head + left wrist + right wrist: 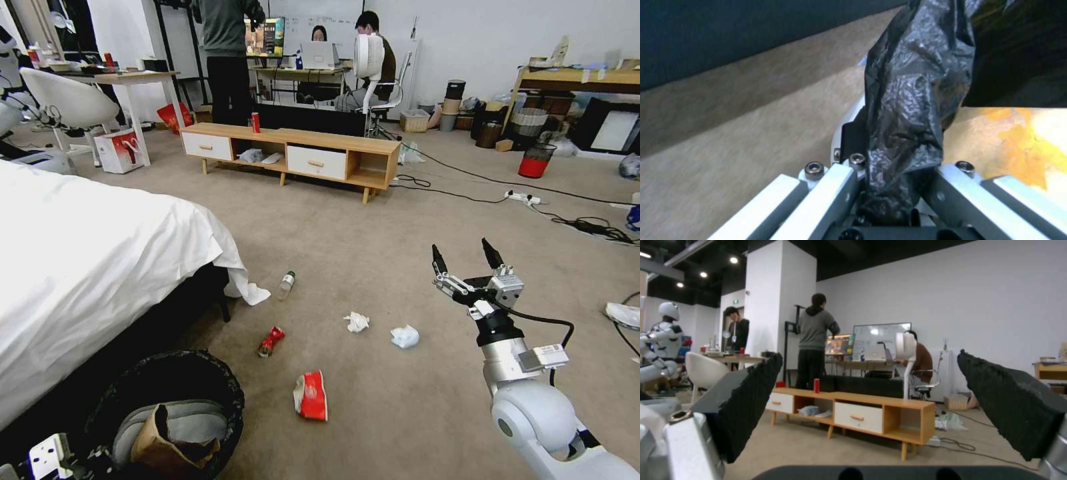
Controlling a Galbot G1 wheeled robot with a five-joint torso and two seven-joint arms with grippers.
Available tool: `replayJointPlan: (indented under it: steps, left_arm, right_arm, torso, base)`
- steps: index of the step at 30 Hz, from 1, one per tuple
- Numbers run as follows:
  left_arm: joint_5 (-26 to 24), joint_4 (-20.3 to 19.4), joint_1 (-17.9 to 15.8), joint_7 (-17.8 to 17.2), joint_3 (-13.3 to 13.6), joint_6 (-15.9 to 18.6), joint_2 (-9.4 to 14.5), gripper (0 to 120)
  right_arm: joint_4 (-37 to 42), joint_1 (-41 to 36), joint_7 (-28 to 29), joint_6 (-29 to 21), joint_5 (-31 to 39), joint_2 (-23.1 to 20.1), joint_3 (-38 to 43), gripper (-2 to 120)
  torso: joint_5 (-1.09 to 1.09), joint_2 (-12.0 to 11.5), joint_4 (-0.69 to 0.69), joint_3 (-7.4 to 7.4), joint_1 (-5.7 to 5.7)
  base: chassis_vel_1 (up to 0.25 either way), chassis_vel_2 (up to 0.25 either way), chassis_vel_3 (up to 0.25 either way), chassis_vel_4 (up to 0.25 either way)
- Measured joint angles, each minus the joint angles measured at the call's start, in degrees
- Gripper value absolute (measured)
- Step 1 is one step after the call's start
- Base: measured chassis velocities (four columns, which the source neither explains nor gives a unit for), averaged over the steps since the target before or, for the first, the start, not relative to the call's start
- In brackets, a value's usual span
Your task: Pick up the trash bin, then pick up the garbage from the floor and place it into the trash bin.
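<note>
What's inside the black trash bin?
The bin holds a torn brown cardboard piece lying on something grey. Whatever lies beneath them is hidden. The left gripper pinches the bin's bag.

You see the trash bin (170,393) lined with thin black plastic, crinkled and glossy where light catches it (907,110). Inside lies a torn piece of tan cardboard (163,443), matt. Your left end effector (889,200) has brushed silver metal bars with dark bolt heads. Your right end effector (467,257) carries black pads (751,400), rough and grainy, on a smooth white plastic arm. The floor (373,233) is short-pile beige carpet. The 2 tissues (357,322) are crumpled white paper; the crushed can (270,341) is shiny red metal; the bed sheet (87,260) is white cloth.
</note>
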Motion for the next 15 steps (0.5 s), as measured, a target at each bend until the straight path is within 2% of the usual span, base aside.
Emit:
replayJointPlan:
  steps: [2,4,7,10,11,15]
  left_arm:
    - [0.00,0.01,-0.02,0.01,0.01,0.00,-0.02,1]
    - [0.00,0.10,-0.14,0.02,0.05,-0.01,-0.08,1]
    - [-0.01,0.14,-0.19,0.05,0.09,-0.02,-0.10,1]
    - [-0.05,0.18,-0.20,0.07,0.09,-0.02,-0.09,1]
    - [-0.03,0.19,-0.21,0.07,0.09,-0.02,-0.08,1]
    - [-0.03,0.24,-0.23,0.06,0.08,-0.02,-0.08,1]
  right_arm:
    - [-0.08,-0.02,0.00,0.04,0.00,-0.01,0.00,100]
    - [-0.17,-0.08,-0.07,0.18,-0.01,-0.05,-0.03,100]
    - [-0.37,-0.06,-0.13,0.37,-0.05,-0.05,-0.26,100]
    - [-0.48,0.02,-0.53,0.54,-0.22,-0.05,-0.30,100]
    - [-0.56,0.04,-0.79,0.54,-0.30,-0.04,-0.30,100]
    - [-0.54,-0.03,-1.30,0.34,-0.34,-0.06,-0.34,100]
  torso:
    - [0.05,0.00,0.01,0.00,0.00]
    - [0.00,0.00,0.02,0.01,0.00]
    - [0.08,-0.01,0.01,0.01,0.02]
    - [0.01,-0.01,0.00,0.02,0.02]
    - [0.06,0.00,0.01,0.01,0.02]
    - [0.02,0.00,0.01,-0.01,-0.01]
  base:
    - [-0.270,0.280,0.270,-0.287]
    - [-0.248,0.240,0.236,-0.228]
    - [-0.224,0.177,0.168,-0.187]
    - [-0.096,0.117,0.113,-0.082]
    - [-0.035,0.061,0.010,-0.037]
    - [0.017,-0.004,-0.012,0.007]
